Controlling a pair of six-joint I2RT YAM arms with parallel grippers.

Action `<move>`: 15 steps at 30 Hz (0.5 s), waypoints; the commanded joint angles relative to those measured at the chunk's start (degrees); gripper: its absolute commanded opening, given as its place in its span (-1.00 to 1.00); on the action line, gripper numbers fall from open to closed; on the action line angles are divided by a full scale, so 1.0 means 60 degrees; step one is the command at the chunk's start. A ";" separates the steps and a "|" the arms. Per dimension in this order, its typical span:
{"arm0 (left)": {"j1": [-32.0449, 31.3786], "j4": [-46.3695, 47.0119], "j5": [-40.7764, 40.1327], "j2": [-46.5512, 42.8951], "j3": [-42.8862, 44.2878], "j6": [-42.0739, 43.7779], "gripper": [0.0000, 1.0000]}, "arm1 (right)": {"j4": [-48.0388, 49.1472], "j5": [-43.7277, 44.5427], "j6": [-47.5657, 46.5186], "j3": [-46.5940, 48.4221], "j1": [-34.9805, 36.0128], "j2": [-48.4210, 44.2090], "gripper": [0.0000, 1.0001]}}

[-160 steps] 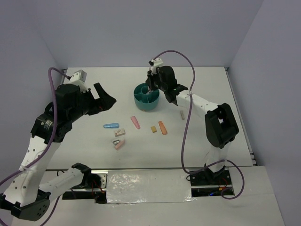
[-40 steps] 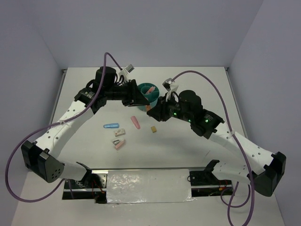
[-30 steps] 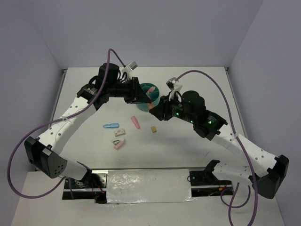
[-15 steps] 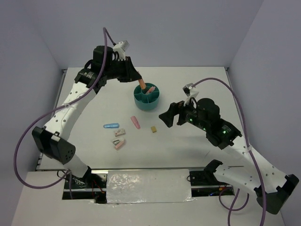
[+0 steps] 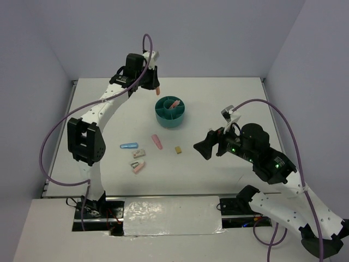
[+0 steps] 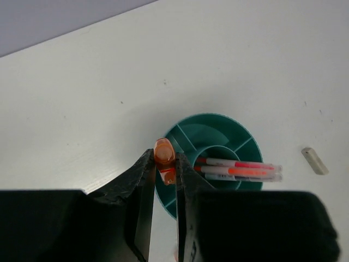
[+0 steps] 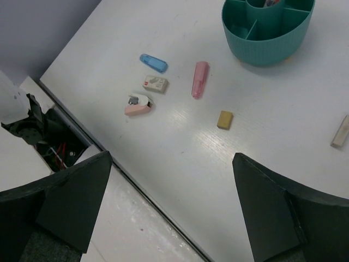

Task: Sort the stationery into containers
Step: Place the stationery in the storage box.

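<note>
Top external: left gripper [image 5: 155,83] aloft at far side, far-left of teal tub [image 5: 161,117] and apart from it.

Left wrist: jaws narrowly parted, clamped on orange capsule [image 6: 163,154]; long axis in line with fingers, one end protruding past tips. Pens [image 6: 237,169] lying across tub, pointing left-right.

Right wrist: right gripper [image 7: 170,161] spread wide, holding nothing.

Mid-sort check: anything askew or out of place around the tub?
The pens stick out slanted from the centre cup of the teal tub, ends past the rim in the left wrist view, not tucked inside. One pale block lies alone right of the tub. Nothing spilled or damaged.
</note>
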 commanded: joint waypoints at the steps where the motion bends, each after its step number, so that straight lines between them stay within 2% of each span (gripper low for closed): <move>1: 0.0054 0.0949 0.0032 0.0257 0.0499 0.0364 -0.97 | -0.0458 -0.0046 -0.0269 0.0627 -0.0023 -0.0062 0.99; 4: 0.0054 0.1067 0.0090 0.0594 0.0499 0.0333 -0.88 | -0.0663 -0.0002 -0.0357 0.0935 -0.0023 -0.0018 1.00; 7: 0.0054 0.0994 0.0134 0.0931 0.0484 0.0159 -0.87 | -0.0663 -0.0001 -0.0474 0.1037 -0.0023 0.0040 1.00; 12: 0.0040 0.1520 0.0442 0.0785 -0.0496 -0.0106 -0.85 | -0.0752 -0.0001 -0.0562 0.1287 -0.0023 0.0363 0.99; 15: 0.0040 0.1770 0.0661 0.0697 -0.0980 -0.0208 -0.76 | -0.0620 -0.0031 -0.0577 0.1331 -0.0023 0.0450 1.00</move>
